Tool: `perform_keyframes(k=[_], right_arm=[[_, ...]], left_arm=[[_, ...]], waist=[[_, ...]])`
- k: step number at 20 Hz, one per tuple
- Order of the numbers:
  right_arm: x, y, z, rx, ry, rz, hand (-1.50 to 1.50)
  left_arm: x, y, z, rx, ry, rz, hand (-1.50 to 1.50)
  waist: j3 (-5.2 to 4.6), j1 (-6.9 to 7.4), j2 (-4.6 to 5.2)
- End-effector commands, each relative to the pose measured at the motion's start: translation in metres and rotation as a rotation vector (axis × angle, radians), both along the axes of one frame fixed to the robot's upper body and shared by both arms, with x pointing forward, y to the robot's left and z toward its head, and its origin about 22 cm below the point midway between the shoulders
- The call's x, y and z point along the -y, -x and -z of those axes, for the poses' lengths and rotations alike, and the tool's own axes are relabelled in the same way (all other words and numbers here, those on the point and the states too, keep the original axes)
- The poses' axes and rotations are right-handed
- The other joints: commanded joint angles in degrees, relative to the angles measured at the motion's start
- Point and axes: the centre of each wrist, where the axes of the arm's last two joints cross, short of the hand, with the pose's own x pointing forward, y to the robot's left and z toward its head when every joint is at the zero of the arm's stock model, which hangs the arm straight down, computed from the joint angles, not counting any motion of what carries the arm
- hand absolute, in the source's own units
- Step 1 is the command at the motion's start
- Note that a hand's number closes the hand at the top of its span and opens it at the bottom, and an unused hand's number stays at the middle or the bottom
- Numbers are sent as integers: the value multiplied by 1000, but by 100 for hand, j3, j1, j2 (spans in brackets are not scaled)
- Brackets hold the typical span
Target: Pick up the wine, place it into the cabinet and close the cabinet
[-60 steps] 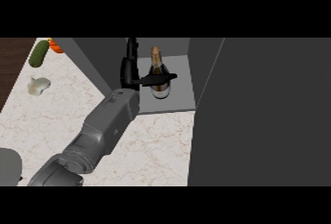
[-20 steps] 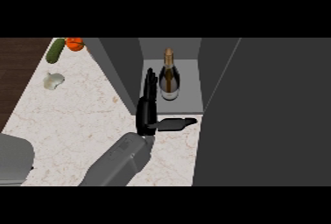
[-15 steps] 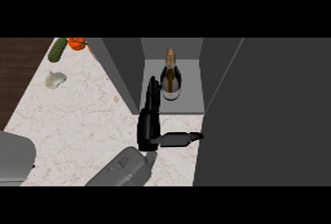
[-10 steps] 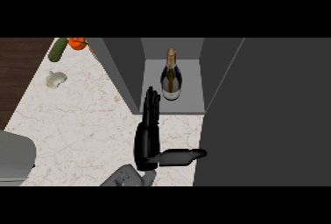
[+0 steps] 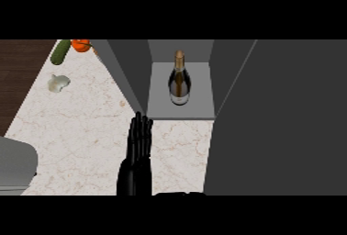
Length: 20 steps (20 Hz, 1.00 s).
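Observation:
The wine bottle (image 5: pixel 179 81) is dark with a gold neck and stands on the floor of the open grey cabinet (image 5: pixel 163 111), touching no hand. My left hand (image 5: pixel 139 153) is below the cabinet's front left corner, over the marble counter. It is open, fingers straight and pointing up at the cabinet, holding nothing. A gap separates its fingertips from the bottle. The cabinet door (image 5: pixel 278 119) stands open as a large dark grey panel on the right. My right hand does not show.
A green cucumber (image 5: pixel 59 51), an orange fruit (image 5: pixel 82 45) and a pale garlic bulb (image 5: pixel 58 83) lie at the counter's far left. A grey rounded shape (image 5: pixel 13 166) sits at the lower left edge. The dark wooden strip (image 5: pixel 20 69) marks the counter's left edge.
My left hand has let go of the bottle and drawn back down the view, away from the cabinet. Its forearm has slid out of sight. The bottle stays standing inside.

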Motion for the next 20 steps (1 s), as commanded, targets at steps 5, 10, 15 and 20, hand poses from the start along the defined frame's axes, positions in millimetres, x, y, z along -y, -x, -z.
perform_keyframes(k=[5,10,15,20], right_arm=[[-1,14,-6,-41,-41,-166,150],[2,28,-7,-60,22,-203,150],[-4,29,-2,-46,40,-233,150],[-16,27,11,-195,-50,-336,150]], left_arm=[[-51,17,-10,18,-27,85,-150],[-69,23,-13,33,-32,117,-150],[-105,57,-18,30,-27,144,-150],[-139,48,-35,57,-42,119,-150]], waist=[[-3,-14,10],[-3,-51,8],[-4,-3,1],[-5,23,-1]])
